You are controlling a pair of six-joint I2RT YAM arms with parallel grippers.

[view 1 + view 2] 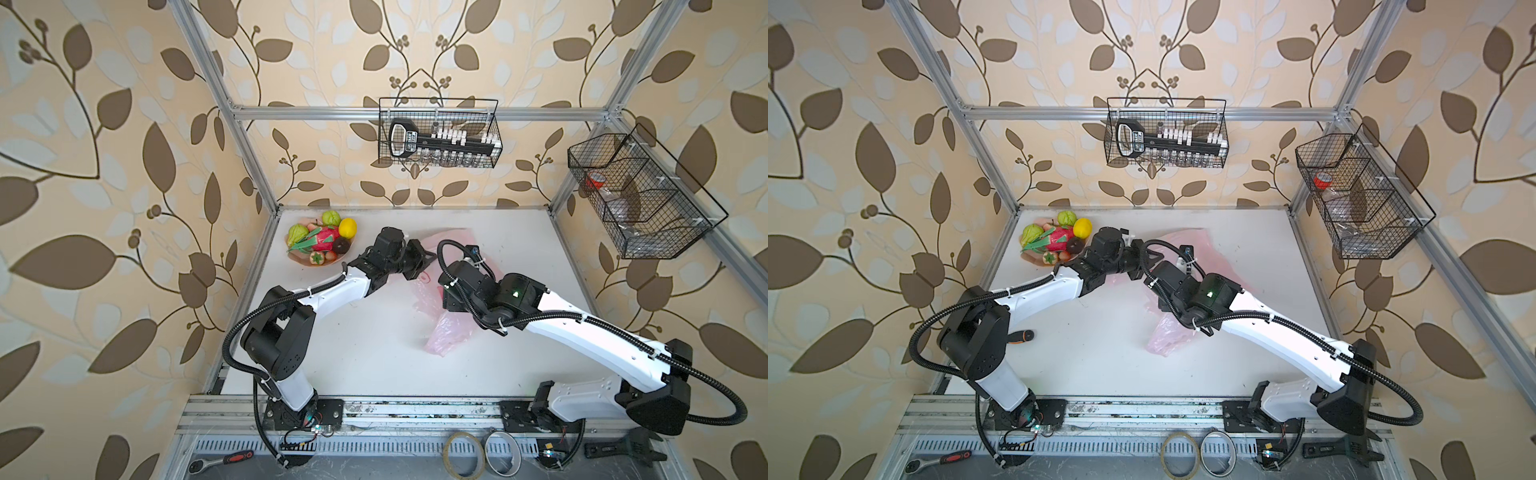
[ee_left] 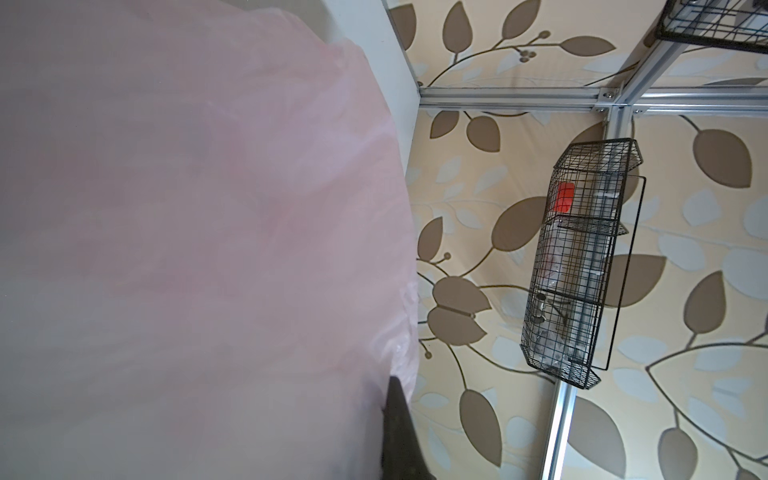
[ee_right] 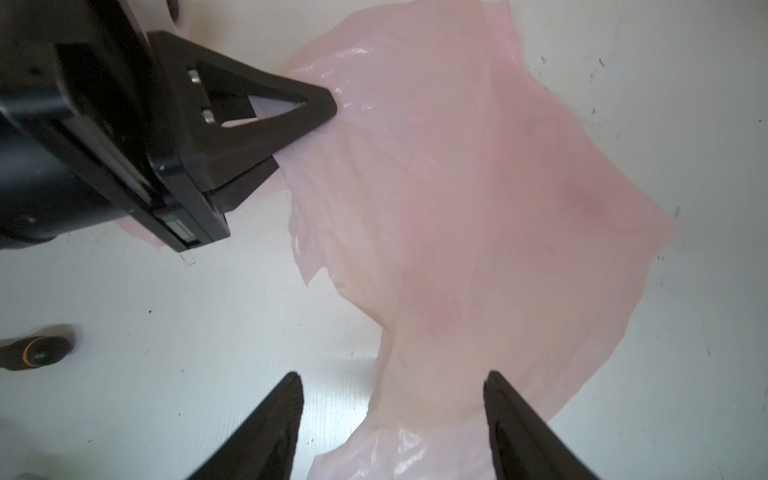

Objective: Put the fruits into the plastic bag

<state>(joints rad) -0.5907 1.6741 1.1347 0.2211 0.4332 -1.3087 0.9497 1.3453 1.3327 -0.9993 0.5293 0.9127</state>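
Currently left fingers (image 3: 322, 106) pinched shut on an edge of the plastic bag (image 3: 457, 187) at desk (image 1: 374, 353) centre, right fingers (image 3: 274, 428) spread empty over it, fruits (image 1: 322, 241) in the far-left-corner dish (image 1: 297, 258); film looks light, limp and slippery, so I'd pinch the opposite rim.

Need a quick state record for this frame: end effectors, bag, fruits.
left end effector: shut, pinching the bag edge
right end effector: open, above the bag, holding nothing
bag: held up by its edge, no fruit seen inside
fruits: piled in dish, far-left corner of table
progress: no fruit moved yet
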